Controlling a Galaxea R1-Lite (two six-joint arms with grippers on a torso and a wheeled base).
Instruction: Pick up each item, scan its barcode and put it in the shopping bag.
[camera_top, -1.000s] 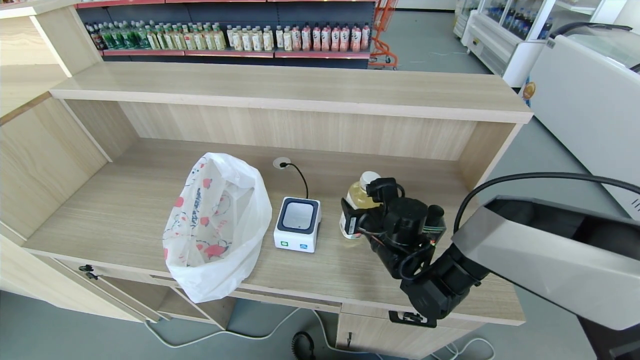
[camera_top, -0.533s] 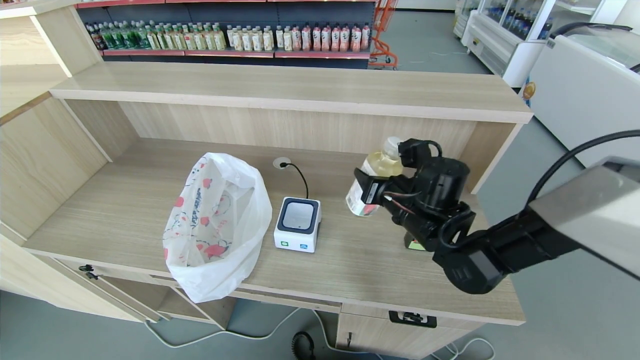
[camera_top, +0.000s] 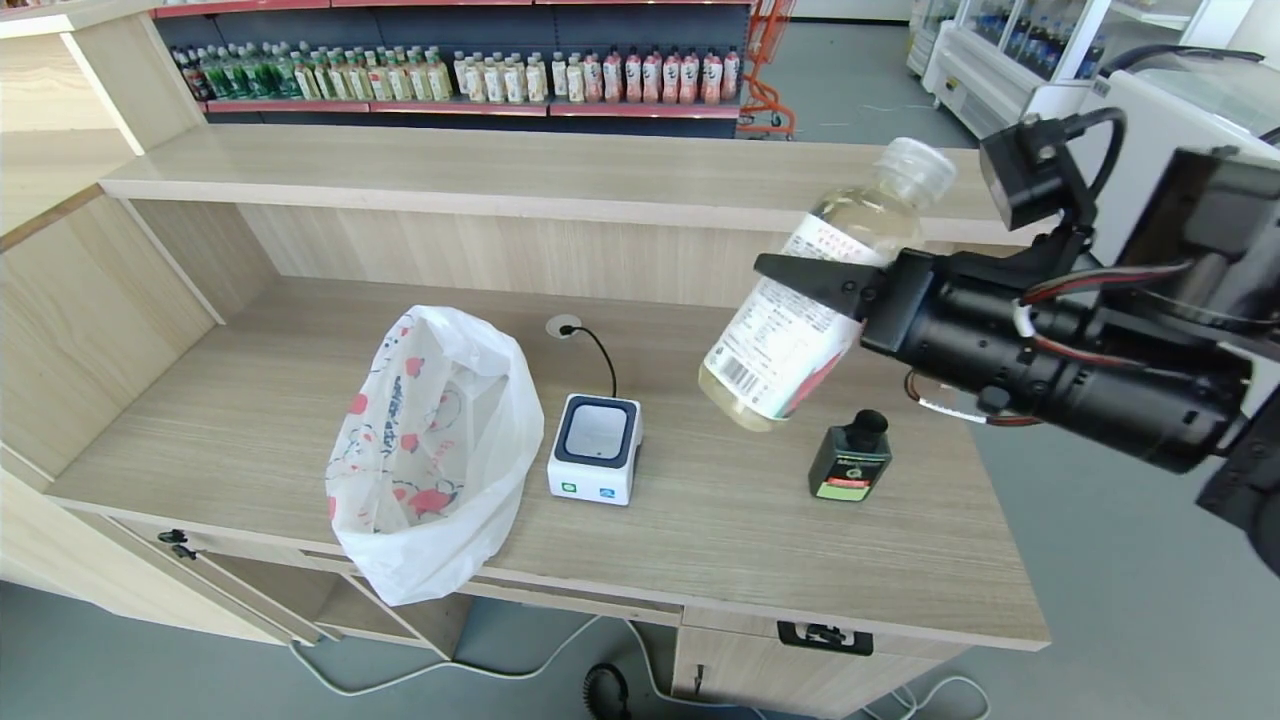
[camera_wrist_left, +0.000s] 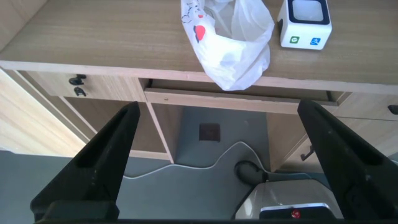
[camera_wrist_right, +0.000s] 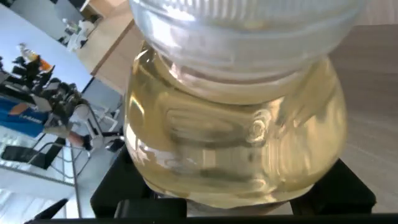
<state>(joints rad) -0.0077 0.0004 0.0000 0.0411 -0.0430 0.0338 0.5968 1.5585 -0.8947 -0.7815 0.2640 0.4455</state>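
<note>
My right gripper (camera_top: 825, 290) is shut on a clear bottle of pale yellow drink (camera_top: 800, 320), held tilted in the air above the counter, to the right of the scanner. Its white label with a barcode faces up toward my head camera. The right wrist view looks along the bottle (camera_wrist_right: 236, 124) from its cap end. The white barcode scanner (camera_top: 595, 447) sits mid-counter with its cable running back. A white shopping bag with red prints (camera_top: 430, 450) stands open at its left. A small dark green bottle (camera_top: 850, 460) stands under the held bottle. My left gripper (camera_wrist_left: 217, 155) is open above and just in front of the counter's front edge.
The wooden counter (camera_top: 250, 420) has a raised back ledge (camera_top: 560, 175) and side walls. Drawers (camera_wrist_left: 236, 99) run under its front edge. Shelves of drink bottles (camera_top: 460, 75) and freezers (camera_top: 1170, 180) stand behind.
My right gripper has lifted the drink bottle off the counter, raised it to the right and tilted it. The small dark green bottle behind it has come into sight.
</note>
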